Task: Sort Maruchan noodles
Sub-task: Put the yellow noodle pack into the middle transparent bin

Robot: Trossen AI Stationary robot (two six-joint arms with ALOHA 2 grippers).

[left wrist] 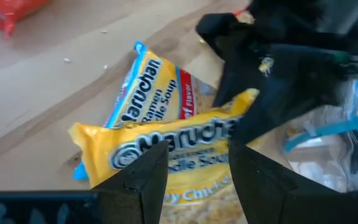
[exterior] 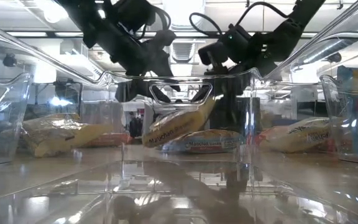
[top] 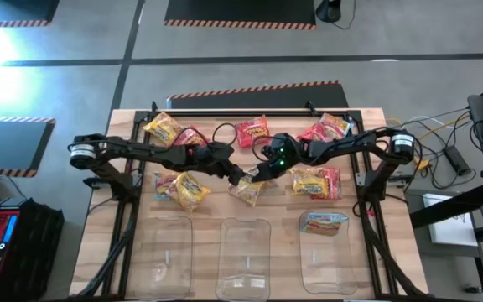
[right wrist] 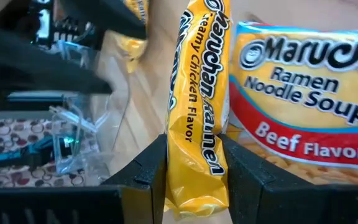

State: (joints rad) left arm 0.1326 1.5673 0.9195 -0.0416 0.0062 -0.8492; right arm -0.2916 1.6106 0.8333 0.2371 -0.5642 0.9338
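Observation:
A yellow Maruchan noodles packet hangs tilted over mid-table, with only my right gripper holding it. My left gripper comes from the table's left and my right gripper from the right; they meet at this packet. Under it a yellow beef packet lies flat on the wood. Other packets lie loose on the table: yellow ones at the left, red ones toward the far edge. My left gripper is part open and empty beside the yellow packet, slanting down from the table's left. My right gripper pinches one end of the same packet between its two fingers, across the flat faces, slanting down from the right. The packet stands on edge in that hold. Its other end hangs lower, clear of the table.
Three clear bins stand along the near edge: left, middle and right. The right bin holds one light-blue packet. More packets lie at the far left, far right and right of centre.

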